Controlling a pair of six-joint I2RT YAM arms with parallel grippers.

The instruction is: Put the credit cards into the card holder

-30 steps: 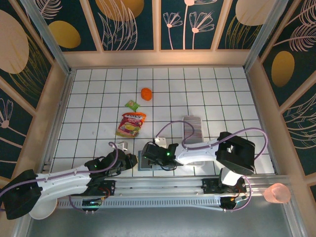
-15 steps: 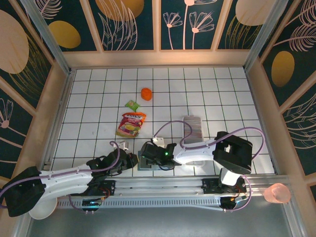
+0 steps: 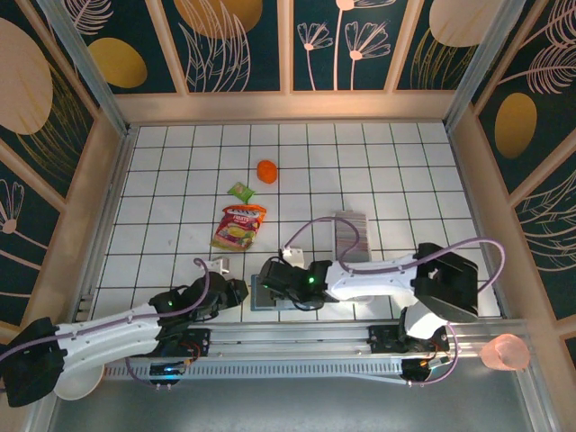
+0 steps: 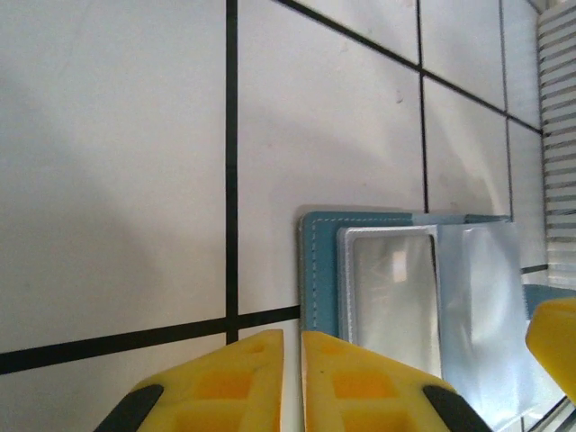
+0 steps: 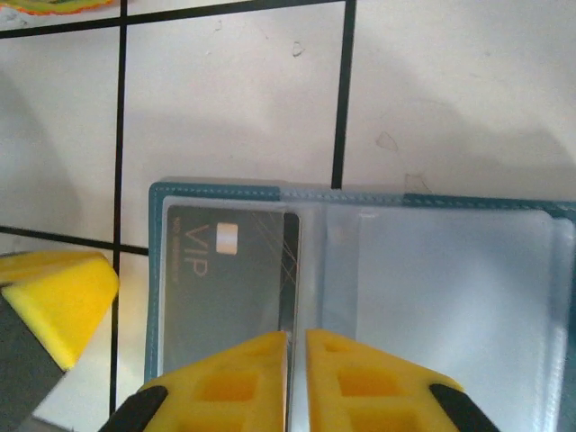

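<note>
At the near edge of the tabletop, the card holder lies open and flat, with one VIP card in a clear pocket. Your right tool sits over its fold, jaws a slit apart (can't tell if it pinches a sleeve). Left tool is just beside the holder's edge, nearly closed, empty. The credit cards stand packed further back.

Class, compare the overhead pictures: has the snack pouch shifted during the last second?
No. The snack pouch keeps its place against the grid lines of the table.
</note>
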